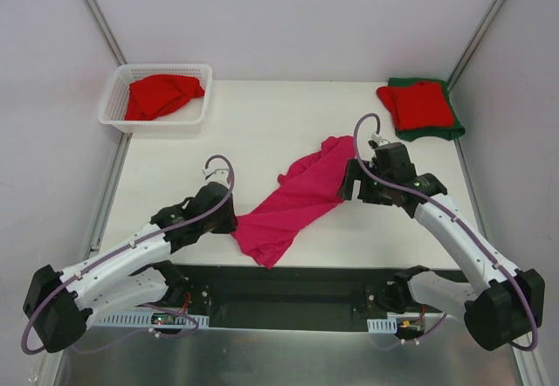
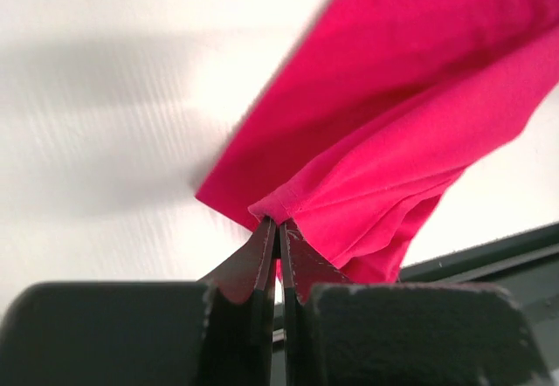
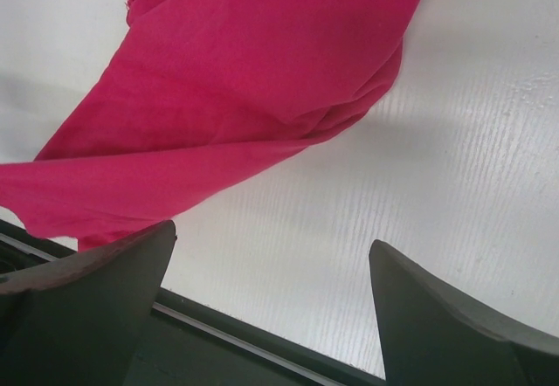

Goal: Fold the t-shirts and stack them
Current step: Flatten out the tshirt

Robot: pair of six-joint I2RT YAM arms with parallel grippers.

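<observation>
Spreading out ahead of your two arms, the white table (image 1: pixel 262 124) carries everything seen from the top camera. Your left arm (image 1: pixel 113 268) reaches in from 7 o'clock and your right arm (image 1: pixel 463 237) from 5 o'clock.

Across the middle lies the magenta-pink t-shirt (image 1: pixel 297 198), unfolded and bunched into a long band. It runs from 7 o'clock near the front edge up towards 1 o'clock.

At 10 o'clock sits the white lattice basket (image 1: pixel 113 115), with a crumpled red t-shirt (image 1: pixel 162 96) inside it. At 2 o'clock, well apart from the basket, a folded red t-shirt (image 1: pixel 417 105) rests on a folded dark green t-shirt (image 1: pixel 454 130), whose edge shows along three sides.

Your left gripper (image 2: pixel 277 229) has its fingers pressed together on a hemmed corner of the magenta-pink t-shirt at the 7 o'clock end, and the cloth fans away from the pinch.

Your right gripper (image 3: pixel 272 236) holds nothing. Its fingers (image 3: pixel 105 299) stand wide apart above bare table, just beside the shirt's 1 o'clock end, and the cloth lies outside the gap between them.
</observation>
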